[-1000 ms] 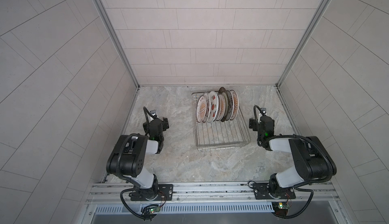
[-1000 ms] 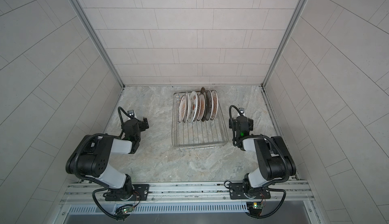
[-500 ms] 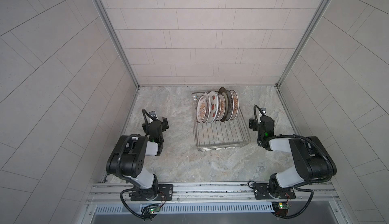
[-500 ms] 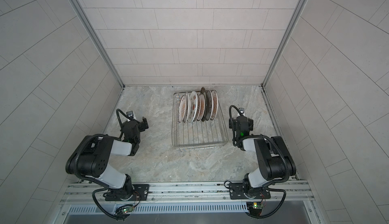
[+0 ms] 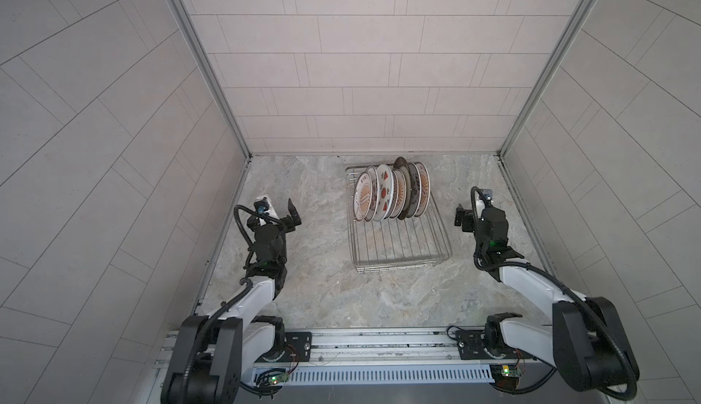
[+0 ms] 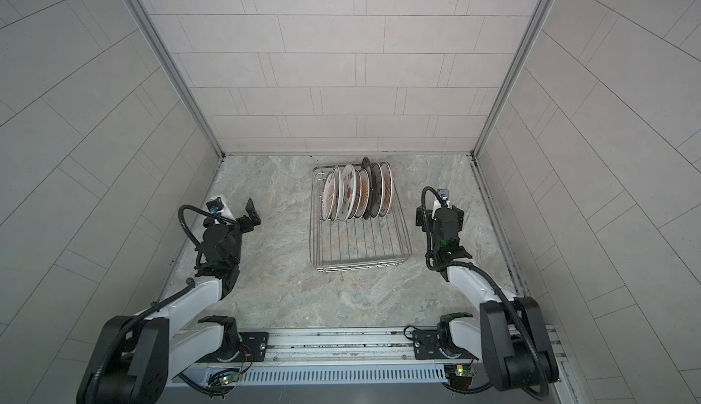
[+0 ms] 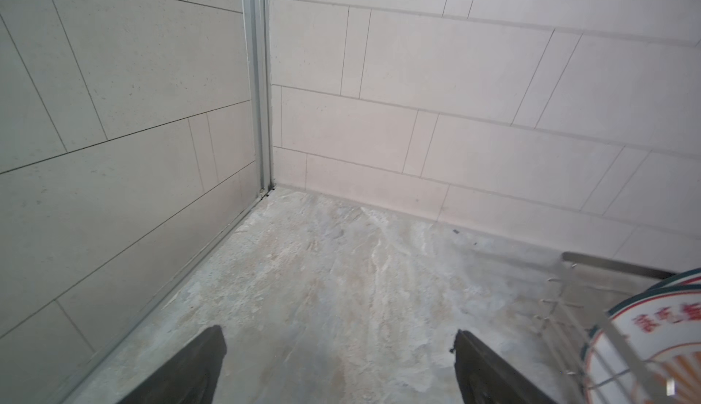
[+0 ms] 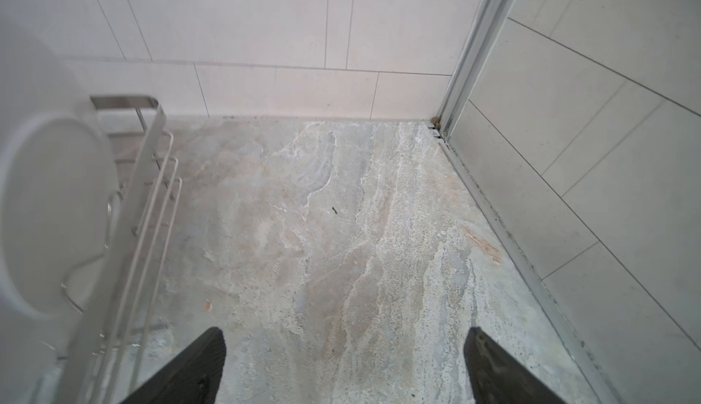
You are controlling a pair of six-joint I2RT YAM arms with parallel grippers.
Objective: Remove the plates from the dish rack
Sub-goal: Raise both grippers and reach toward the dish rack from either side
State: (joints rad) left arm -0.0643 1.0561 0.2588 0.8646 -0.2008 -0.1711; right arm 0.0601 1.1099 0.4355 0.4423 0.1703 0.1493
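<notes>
Several plates (image 5: 390, 193) (image 6: 356, 193) stand on edge in a row at the far end of the dish rack (image 5: 402, 265) (image 6: 360, 263), a silver wire basket on the marble floor. My left gripper (image 5: 278, 208) (image 6: 235, 208) hovers left of the rack, open and empty. My right gripper (image 5: 472, 208) (image 6: 430, 208) sits just right of the rack, also open and empty. In the left wrist view the gripper (image 7: 337, 341) shows only floor between its fingers, with a sunburst plate (image 7: 645, 345) at the edge. In the right wrist view the gripper (image 8: 343, 339) is beside the rack's rim (image 8: 148, 148) and a plate's white back (image 8: 49, 212).
Tiled walls close in the back and both sides. Bare marble floor (image 5: 322, 288) lies left of, right of and in front of the rack. The arms' metal rail (image 5: 379, 339) runs along the front edge.
My left gripper has shifted slightly. The right arm has also moved; the rack and plates have not.
</notes>
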